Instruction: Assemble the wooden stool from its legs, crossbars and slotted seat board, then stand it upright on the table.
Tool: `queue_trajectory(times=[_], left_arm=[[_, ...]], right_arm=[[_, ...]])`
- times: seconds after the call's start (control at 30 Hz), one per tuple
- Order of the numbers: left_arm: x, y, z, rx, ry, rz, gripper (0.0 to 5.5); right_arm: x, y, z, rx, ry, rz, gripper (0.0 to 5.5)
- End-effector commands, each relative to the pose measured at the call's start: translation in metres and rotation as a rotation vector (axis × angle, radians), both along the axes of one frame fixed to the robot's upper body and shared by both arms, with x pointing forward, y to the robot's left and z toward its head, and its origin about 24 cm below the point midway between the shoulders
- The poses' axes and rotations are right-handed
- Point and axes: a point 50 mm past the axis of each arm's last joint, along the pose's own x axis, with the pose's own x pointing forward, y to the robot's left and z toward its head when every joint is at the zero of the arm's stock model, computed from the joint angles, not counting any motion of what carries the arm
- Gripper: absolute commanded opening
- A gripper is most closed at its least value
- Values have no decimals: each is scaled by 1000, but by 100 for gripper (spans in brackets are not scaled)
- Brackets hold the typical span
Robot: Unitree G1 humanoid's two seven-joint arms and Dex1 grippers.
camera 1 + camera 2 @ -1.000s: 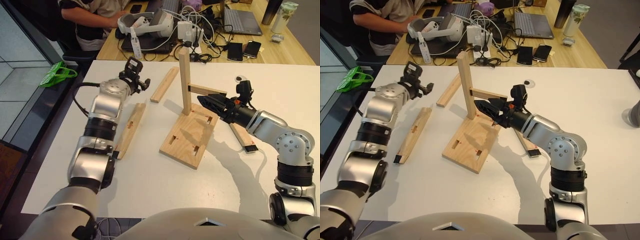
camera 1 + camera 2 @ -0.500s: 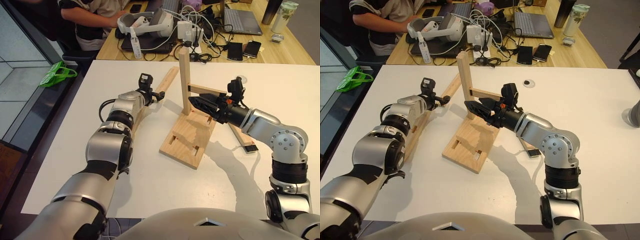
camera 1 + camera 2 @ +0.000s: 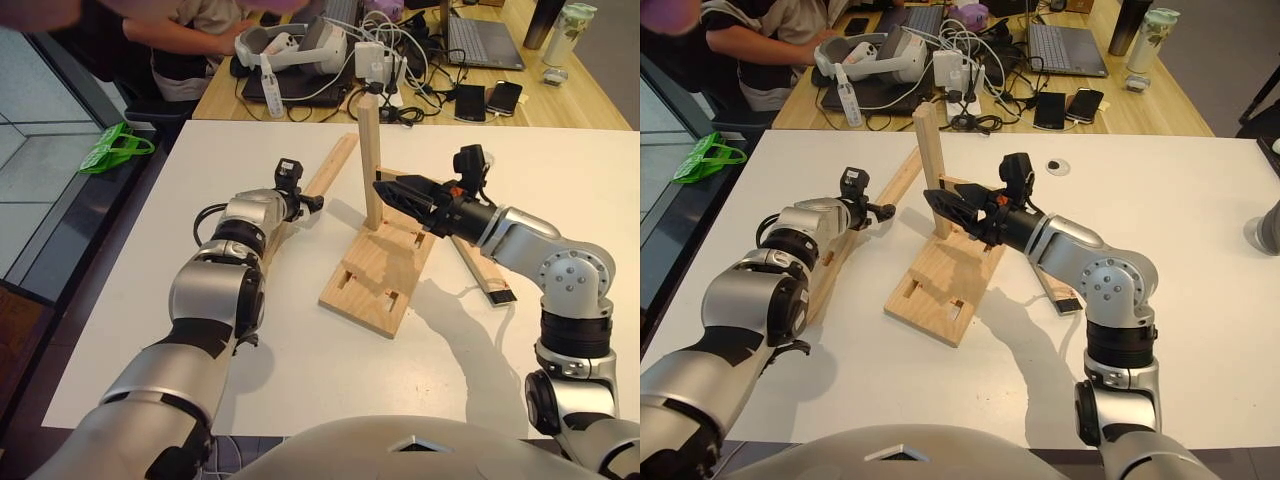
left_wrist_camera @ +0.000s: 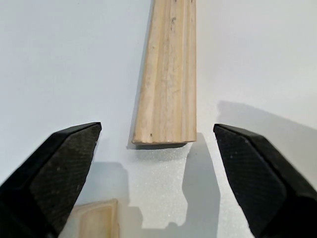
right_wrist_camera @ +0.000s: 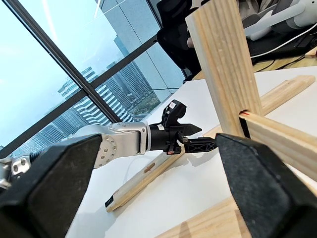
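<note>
The slotted seat board (image 3: 378,280) lies flat mid-table. One leg (image 3: 369,160) stands upright in it, with a short crossbar (image 5: 282,139) plugged into its side. My right gripper (image 3: 385,190) is open and hovers just in front of that leg, at crossbar height. A second leg (image 3: 332,166) lies behind the board. My left gripper (image 3: 314,201) is open at its near end (image 4: 166,74), a finger on each side, not touching. A third leg (image 3: 262,240) lies under my left forearm. Another piece (image 3: 482,268) lies under my right arm.
Behind the white table (image 3: 300,380) is a wooden desk (image 3: 560,95) with a headset, cables, a laptop and phones, and a seated person. A green object (image 3: 115,148) sits off the table's left edge. A small white disc with a dark spot (image 3: 1053,167) lies at the back.
My left gripper came down to the near end of the lying leg. My right gripper moved forward, closer to the upright leg.
</note>
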Motion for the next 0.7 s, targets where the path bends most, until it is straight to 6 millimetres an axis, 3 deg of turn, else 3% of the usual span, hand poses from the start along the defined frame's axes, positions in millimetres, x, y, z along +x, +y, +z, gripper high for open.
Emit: queue_trajectory(times=[0.03, 0.7], left_arm=[[1, 11, 5, 1, -10, 22, 412], [-10, 20, -12, -16, 9, -41, 412]], right_arm=[[6, 0, 6, -10, -17, -15, 425], [11, 4, 10, -30, -9, -15, 425]])
